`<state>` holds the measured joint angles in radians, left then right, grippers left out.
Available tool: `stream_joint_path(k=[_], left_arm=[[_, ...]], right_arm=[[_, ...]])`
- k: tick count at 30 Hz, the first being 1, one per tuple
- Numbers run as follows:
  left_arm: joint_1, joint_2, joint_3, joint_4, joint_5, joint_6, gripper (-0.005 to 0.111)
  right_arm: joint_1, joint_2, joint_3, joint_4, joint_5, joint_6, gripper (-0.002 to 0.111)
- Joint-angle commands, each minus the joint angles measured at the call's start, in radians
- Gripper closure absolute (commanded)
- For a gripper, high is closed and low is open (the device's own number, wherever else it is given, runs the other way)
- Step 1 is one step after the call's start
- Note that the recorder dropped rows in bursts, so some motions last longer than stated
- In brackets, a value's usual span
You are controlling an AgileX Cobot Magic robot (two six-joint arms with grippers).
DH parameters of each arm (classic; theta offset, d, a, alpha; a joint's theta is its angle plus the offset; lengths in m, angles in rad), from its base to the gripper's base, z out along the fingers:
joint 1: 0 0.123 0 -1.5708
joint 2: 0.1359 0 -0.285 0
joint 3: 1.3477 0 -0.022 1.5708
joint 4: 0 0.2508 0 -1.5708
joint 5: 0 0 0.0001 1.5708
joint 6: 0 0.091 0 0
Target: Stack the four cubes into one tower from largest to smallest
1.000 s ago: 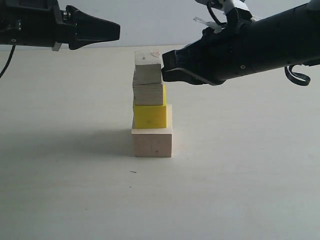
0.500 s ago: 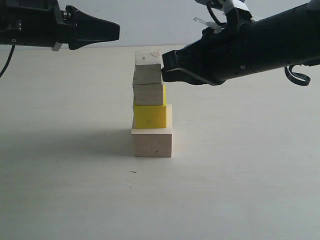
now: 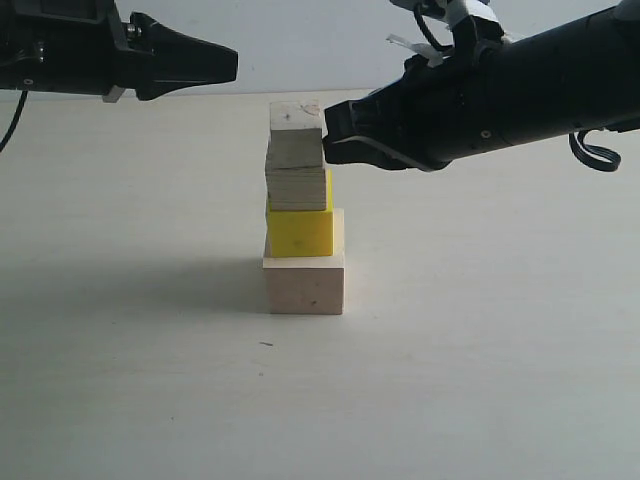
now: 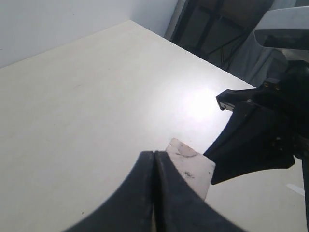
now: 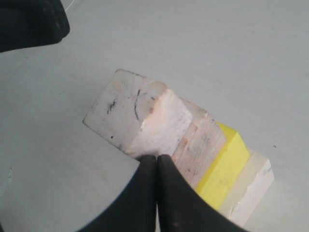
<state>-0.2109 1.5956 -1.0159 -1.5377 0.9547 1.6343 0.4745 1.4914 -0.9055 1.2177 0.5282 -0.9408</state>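
The tower (image 3: 303, 250) stands on the pale counter (image 3: 480, 350), a little left of the middle of the exterior frame. All four cubes are on it. The large pale wooden cube (image 3: 305, 283) is the base. On it sits the yellow cube (image 3: 300, 232), then the plywood cube (image 3: 296, 188) with its thin layers showing on the side, then the smallest pale cube (image 3: 296, 132) on top. The cubes are not flush: each is set slightly off from the one beneath.

From the side, the exterior view gives the order and the heights. The right wrist view looks down on the stack and shows what the side view cannot: dark scratch marks on the top face of the smallest pale cube (image 5: 128, 108), and the lower cubes stepping out from under it like stairs. The left wrist view catches only that marked top face, with the other arm's dark gripper beyond it.

The left gripper (image 3: 235, 65) hangs in the upper left of the exterior frame, level, pointing toward the tower, above its top and well apart from it; its fingers are pressed together on nothing. The right gripper (image 3: 327, 140) reaches in from the upper right, tilted slightly down, its tip at the right side of the smallest pale cube. Its fingers are clenched together and empty. Whether the tip touches the cube cannot be told.
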Motion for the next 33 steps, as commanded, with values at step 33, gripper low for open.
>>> stream_joint_path(k=[33], left_arm=[[0.002, -0.008, 0.004, -0.004, -0.023, -0.016, 0.107]], right_arm=[[-0.089, -0.111, -0.008, -0.435, -0.170, 0.358, 0.108]])
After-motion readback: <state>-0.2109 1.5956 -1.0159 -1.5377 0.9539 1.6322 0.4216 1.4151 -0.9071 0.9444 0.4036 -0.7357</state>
